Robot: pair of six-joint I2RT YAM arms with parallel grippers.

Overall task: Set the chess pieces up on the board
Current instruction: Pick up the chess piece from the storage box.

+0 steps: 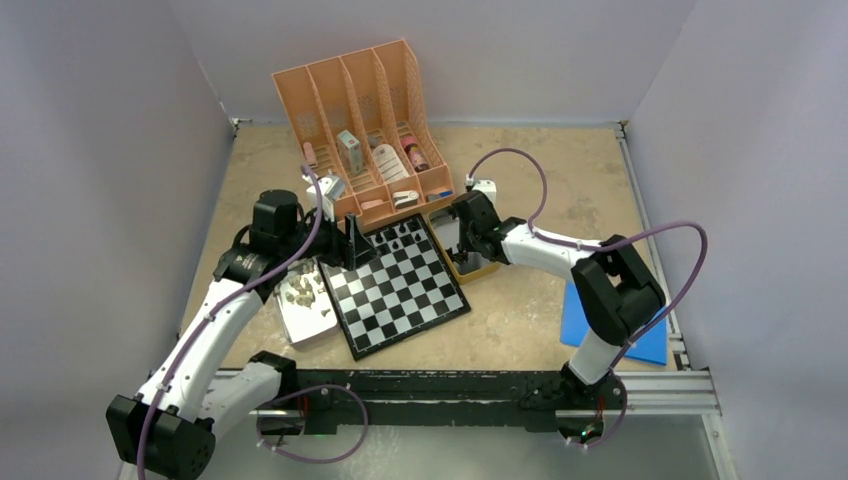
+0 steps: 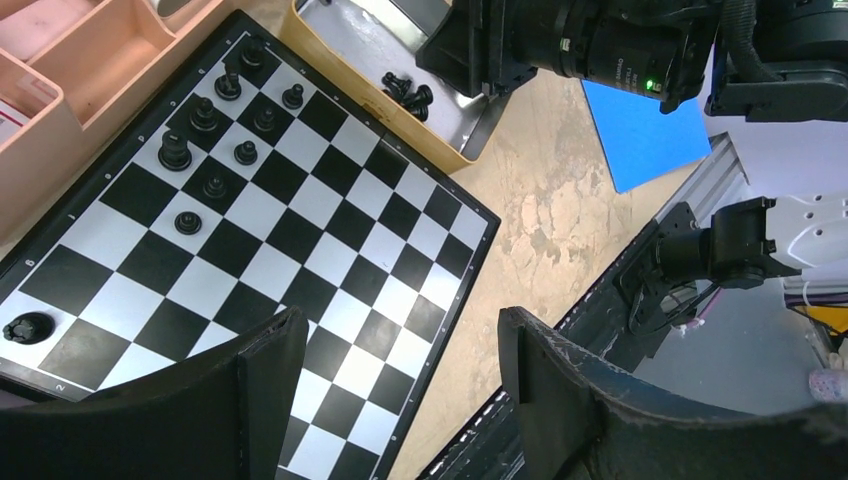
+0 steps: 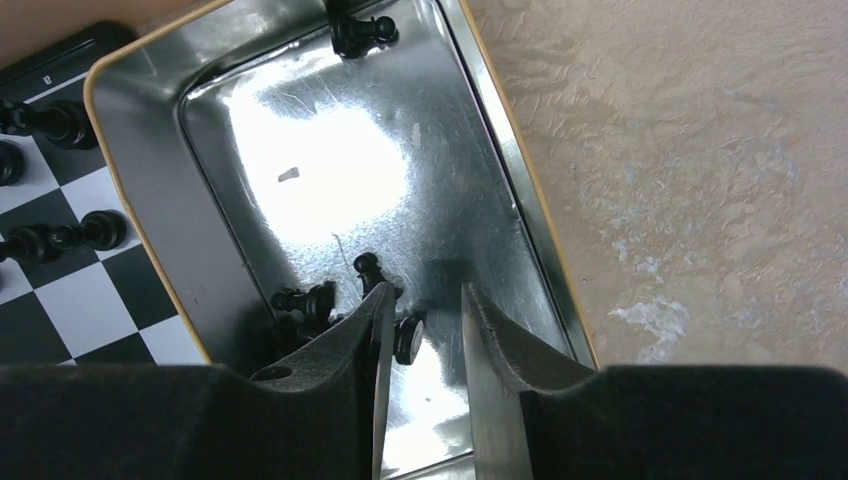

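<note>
The checkered board (image 1: 395, 285) lies mid-table. Several black chess pieces (image 1: 400, 237) stand on its far rows, and they also show in the left wrist view (image 2: 205, 115). One more black piece (image 2: 28, 327) sits near a board corner. Pale beige pieces (image 1: 300, 290) lie in a metal tray left of the board. My left gripper (image 2: 400, 350) is open and empty above the board's edge. My right gripper (image 3: 425, 310) is open, low inside the yellow-rimmed metal tray (image 3: 130, 190). A lying black piece (image 3: 408, 337) is between its fingers, against the left one. More black pieces (image 3: 305, 300) lie beside it.
A peach divided organizer (image 1: 360, 130) with small bottles and boxes stands just behind the board. A blue sheet (image 1: 610, 325) lies at the right, near the right arm's base. White walls enclose the table on three sides.
</note>
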